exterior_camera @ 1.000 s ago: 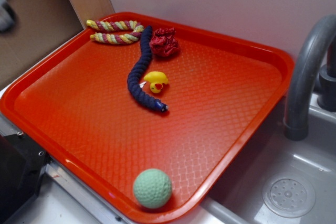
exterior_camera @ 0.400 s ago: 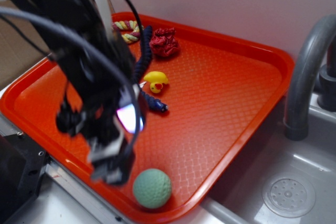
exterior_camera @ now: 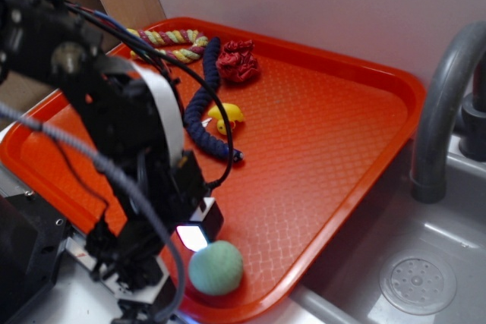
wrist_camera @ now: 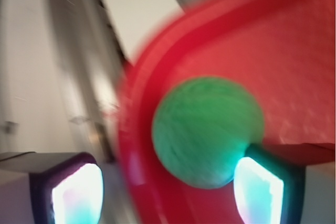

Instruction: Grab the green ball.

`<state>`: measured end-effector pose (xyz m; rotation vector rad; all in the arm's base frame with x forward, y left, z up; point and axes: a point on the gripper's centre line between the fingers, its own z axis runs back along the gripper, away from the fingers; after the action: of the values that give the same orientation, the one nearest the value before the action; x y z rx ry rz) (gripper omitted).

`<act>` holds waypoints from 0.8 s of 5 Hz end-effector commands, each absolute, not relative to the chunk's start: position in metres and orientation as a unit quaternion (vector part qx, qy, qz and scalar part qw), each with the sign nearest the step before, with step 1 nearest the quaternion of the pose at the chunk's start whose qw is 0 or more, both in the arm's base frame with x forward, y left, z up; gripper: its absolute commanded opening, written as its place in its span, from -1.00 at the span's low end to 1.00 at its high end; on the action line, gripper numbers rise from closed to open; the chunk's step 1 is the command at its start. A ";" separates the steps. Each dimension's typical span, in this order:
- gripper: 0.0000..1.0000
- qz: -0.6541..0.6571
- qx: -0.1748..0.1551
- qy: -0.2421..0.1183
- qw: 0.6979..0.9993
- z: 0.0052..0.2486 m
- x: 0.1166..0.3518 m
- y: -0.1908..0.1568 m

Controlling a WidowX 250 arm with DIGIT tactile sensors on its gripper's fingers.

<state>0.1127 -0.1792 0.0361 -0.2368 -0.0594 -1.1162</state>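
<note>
- Gripper [wrist_camera: 167, 192] wide open, nothing held; left pad [wrist_camera: 77, 193] sits off past the tray [exterior_camera: 326, 149] rim.
- Ball [wrist_camera: 207, 131] in the tray's near corner, against the right pad.
- Shift right to centre it, drop lower, then close.

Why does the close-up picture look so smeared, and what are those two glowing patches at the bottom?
Wrist view: motion blur smears the red plastic tray and the pale green dimpled ball; the glowing patches are the gripper fingertip pads, lit up and washed out. Exterior view: the tray's far end is sharp, the black robot arm slightly soft.
</note>
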 end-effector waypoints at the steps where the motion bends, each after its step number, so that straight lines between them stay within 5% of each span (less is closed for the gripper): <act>1: -1.00 -0.501 -0.118 -0.058 0.855 0.048 0.118 -0.185; 2: -1.00 -0.471 -0.146 -0.060 0.868 0.063 0.129 -0.178; 4: -1.00 -0.395 -0.079 -0.140 0.905 0.112 0.154 -0.143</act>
<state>0.1678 -0.1373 0.0993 -0.1559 -0.2352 -0.8240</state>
